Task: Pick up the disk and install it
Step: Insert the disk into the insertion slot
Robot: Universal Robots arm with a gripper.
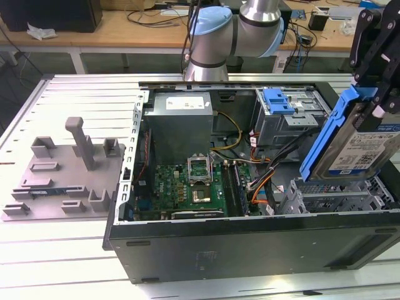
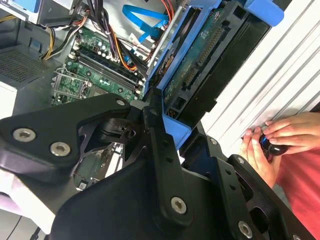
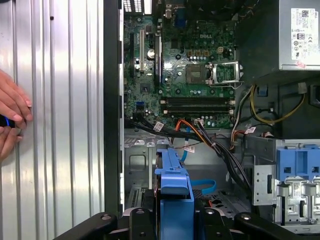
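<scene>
My end effector [image 1: 379,103] is clenched on the disk [image 1: 365,147], and I see it held tilted over the metal cage [image 1: 337,200] inside the open case [image 1: 250,244].

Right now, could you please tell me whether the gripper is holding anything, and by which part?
The gripper holds the disk by its upper end, with the fingers clamped against its two sides.

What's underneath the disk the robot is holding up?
Below the disk, gripped by the pincer, sits a metal drive cage inside the computer case. The disk hides part of the cage.
</scene>
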